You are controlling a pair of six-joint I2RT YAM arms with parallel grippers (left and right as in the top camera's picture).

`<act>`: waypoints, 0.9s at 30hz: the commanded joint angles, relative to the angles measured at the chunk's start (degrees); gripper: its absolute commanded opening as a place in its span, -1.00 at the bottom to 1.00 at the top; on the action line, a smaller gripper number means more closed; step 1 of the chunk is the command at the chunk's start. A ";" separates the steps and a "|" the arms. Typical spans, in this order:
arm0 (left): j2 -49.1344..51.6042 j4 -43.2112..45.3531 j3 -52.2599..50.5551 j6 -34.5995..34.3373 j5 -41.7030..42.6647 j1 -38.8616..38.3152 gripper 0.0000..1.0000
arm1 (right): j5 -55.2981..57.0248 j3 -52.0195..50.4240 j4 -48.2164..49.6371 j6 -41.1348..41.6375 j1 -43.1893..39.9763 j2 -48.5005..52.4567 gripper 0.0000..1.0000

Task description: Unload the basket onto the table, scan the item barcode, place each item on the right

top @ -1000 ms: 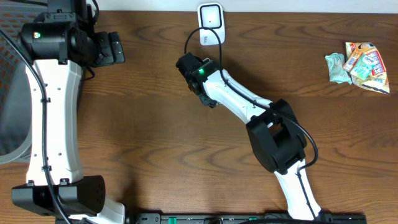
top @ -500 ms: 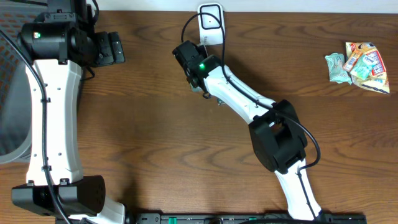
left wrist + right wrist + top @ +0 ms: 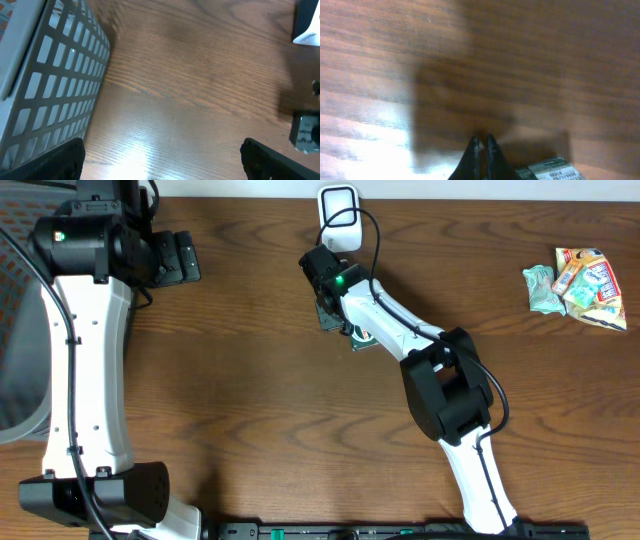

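Observation:
The item, a dark green packet with a white printed label [image 3: 362, 338], lies on the wooden table, partly under my right arm. My right gripper [image 3: 330, 300] points down just in front of the white barcode scanner [image 3: 340, 208]. Its fingertips [image 3: 483, 142] are pressed together with nothing showing between them in the right wrist view. The packet's label [image 3: 552, 171] shows just to the right of the fingers, low in that view. My left gripper [image 3: 180, 258] stands wide open and empty [image 3: 162, 160] at the far left. From there, my right fingertips and the scanner [image 3: 307, 25] show at the right edge.
A white lattice basket [image 3: 50, 80] stands beside the left gripper, at the table's left edge [image 3: 15, 330]. A small heap of snack packets [image 3: 580, 280] lies at the far right. The right arm's black cable [image 3: 372, 225] loops over the right wrist.
My right gripper has shut and swung right and a little toward the scanner, and the green packet now shows further out from under the arm. The left arm has not moved.

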 commanded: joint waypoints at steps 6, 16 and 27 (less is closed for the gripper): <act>0.22 0.00 -0.28 -0.50 -0.92 0.24 0.96 | -0.70 0.63 -13.60 1.40 0.07 -0.46 -0.98; 0.22 0.00 -0.28 -0.50 -0.92 0.24 0.95 | 2.56 0.79 -26.08 -0.79 -1.66 -6.73 -0.98; 0.22 0.00 -0.28 -0.50 -0.92 0.24 0.95 | -0.26 0.79 -27.28 4.09 -7.54 -20.59 0.11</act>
